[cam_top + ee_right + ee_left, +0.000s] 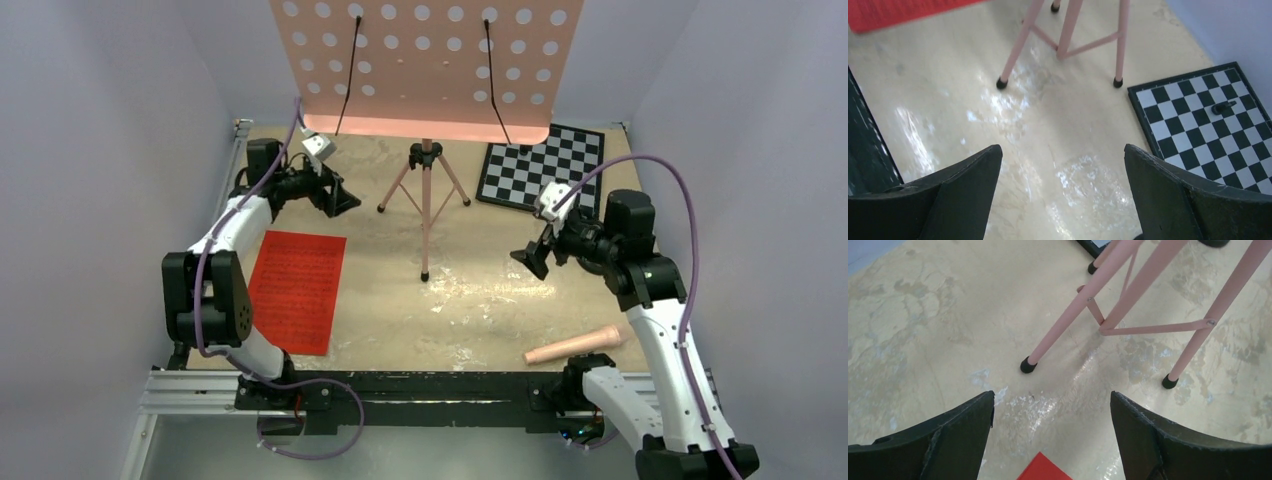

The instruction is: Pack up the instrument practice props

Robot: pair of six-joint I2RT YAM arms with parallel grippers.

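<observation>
The pink tripod music stand (425, 70) stands upright at the back middle, and its perforated tray is bare. Its legs show in the left wrist view (1073, 315) and the right wrist view (1068, 30). The red sheet-music page (297, 290) lies flat on the table at the left; a corner shows in the left wrist view (1043, 471) and an edge in the right wrist view (898, 12). My left gripper (340, 200) (1052, 400) is open and empty, left of the stand's legs. My right gripper (530, 258) (1063, 150) is open and empty, right of them. The black microphone and mic stand are not identifiable.
A black-and-white chessboard (543, 165) (1198, 125) lies at the back right, with a small black object (1223, 107) on it. A pink rod-like piece (575, 346) lies near the front right edge. Purple walls close in both sides and the back.
</observation>
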